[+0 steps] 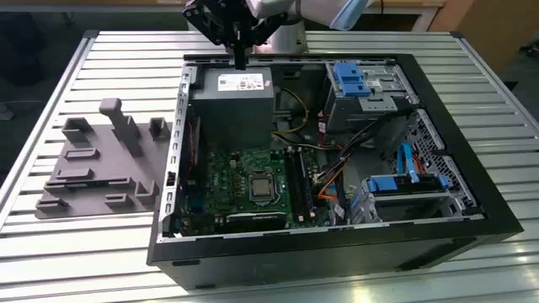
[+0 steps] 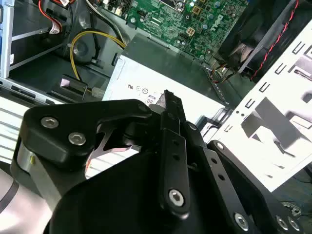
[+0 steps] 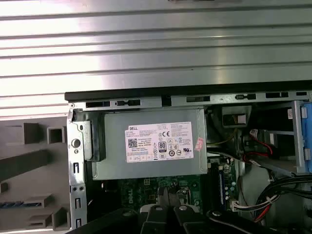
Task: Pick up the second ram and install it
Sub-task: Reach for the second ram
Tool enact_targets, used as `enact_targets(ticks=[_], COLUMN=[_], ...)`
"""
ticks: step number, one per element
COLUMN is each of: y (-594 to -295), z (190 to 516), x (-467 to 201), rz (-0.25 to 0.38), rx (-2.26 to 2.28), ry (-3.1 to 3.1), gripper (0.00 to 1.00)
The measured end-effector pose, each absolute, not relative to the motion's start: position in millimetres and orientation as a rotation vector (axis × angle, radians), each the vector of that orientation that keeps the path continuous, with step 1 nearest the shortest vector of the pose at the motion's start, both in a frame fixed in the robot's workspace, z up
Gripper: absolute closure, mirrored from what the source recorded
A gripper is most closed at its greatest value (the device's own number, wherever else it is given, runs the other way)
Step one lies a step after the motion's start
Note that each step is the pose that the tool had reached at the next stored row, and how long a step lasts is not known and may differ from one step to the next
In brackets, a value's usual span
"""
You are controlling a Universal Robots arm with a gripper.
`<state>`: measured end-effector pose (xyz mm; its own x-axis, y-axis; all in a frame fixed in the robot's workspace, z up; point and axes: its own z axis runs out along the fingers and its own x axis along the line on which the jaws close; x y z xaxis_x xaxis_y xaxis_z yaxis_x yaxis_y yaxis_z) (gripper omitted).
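lab/workshop: open pc (image 1: 320, 255), alu bench (image 1: 84, 252)

table (image 1: 80, 252): ribbed bare metal | holder block (image 1: 93, 170): matt grey, probably plastic

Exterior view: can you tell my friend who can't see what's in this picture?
An open computer case lies on a ribbed metal table, its green circuit board showing. The robot's gripper hangs above the grey power box at the case's far end. A grey holder tray sits beside the case on the exterior view's left.

Slatted metal table (image 1: 84, 252), open case (image 1: 337, 255), grey holder (image 1: 93, 170).
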<state>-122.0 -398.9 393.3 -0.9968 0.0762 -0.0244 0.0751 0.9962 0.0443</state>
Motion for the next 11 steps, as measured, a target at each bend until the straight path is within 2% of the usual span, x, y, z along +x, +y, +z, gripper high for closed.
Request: enact_targets(ticks=[11], y=[-398.9], z=[393.3], x=[-124.2], rz=[0.068], rx=[0.118], ry=[3.112], gripper=[0.89])
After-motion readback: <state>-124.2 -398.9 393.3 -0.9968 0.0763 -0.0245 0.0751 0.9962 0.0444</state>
